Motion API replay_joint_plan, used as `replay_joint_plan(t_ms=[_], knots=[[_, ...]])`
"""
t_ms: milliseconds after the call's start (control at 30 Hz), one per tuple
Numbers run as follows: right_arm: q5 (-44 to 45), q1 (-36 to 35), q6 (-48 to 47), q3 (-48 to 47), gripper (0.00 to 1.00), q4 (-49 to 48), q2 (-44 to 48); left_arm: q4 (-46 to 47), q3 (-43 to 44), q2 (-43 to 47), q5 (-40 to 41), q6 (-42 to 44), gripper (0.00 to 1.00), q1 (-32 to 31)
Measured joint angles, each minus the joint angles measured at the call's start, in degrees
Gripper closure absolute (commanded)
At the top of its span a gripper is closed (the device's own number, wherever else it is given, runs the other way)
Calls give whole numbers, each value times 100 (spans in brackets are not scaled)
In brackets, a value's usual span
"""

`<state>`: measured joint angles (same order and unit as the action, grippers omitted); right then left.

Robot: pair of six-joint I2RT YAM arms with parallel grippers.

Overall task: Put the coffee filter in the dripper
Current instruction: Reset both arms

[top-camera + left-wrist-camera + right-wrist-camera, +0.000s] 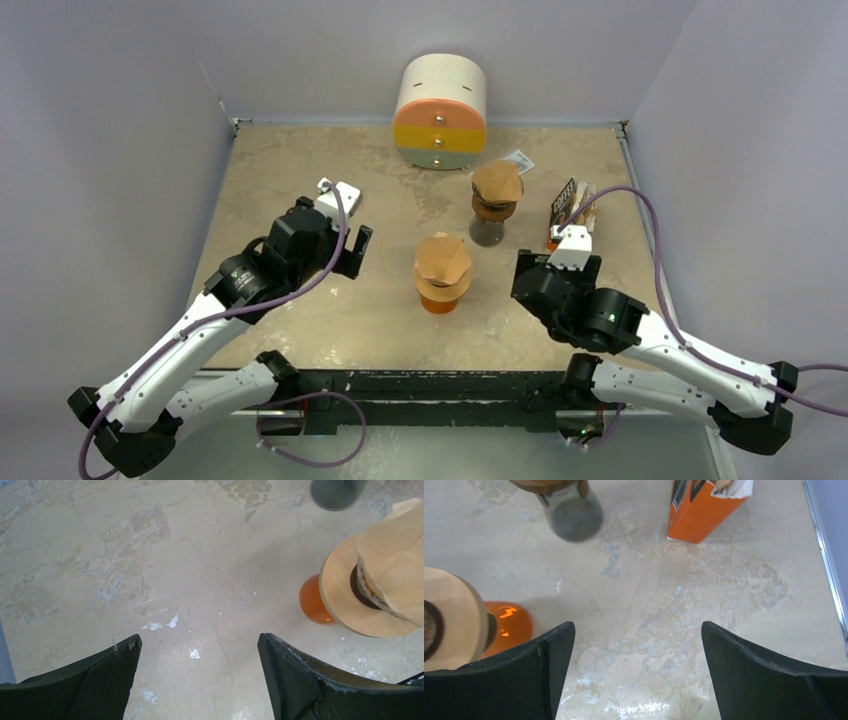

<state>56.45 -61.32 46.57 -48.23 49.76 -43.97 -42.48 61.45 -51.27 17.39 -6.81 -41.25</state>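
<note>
An orange glass dripper (441, 296) with a wooden collar stands mid-table, and a brown paper coffee filter (443, 258) sits in its top. In the left wrist view the filter (395, 565) rests over the wooden collar (345, 597) at the right edge. The right wrist view catches only the dripper's (508, 625) collar and orange glass at the left. My left gripper (338, 232) (198, 640) hangs open to the left of the dripper, holding nothing. To the dripper's right my right gripper (553, 268) (636, 626) is also open and empty, over bare table.
A second dripper (493, 205) of dark glass, also topped with a brown filter, stands behind the orange one. An orange filter box (567, 215) (699, 510) is at the right. A round drawer unit (441, 112) stands against the back wall, and side walls close in the table.
</note>
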Motion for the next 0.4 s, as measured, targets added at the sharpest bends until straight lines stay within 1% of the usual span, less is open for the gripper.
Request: replay_joint_plan(t_ms=[100,200,400], knots=[[39,0,625,-7,1,503,-142,184,-280,151,63,44,14,-2],[96,0,1119,-7,1,809,-308,391,-511,258,76,26,14,0],[129,0,1609,-4,1,1045,-605,562,-697,278,-2,-90,14,0]])
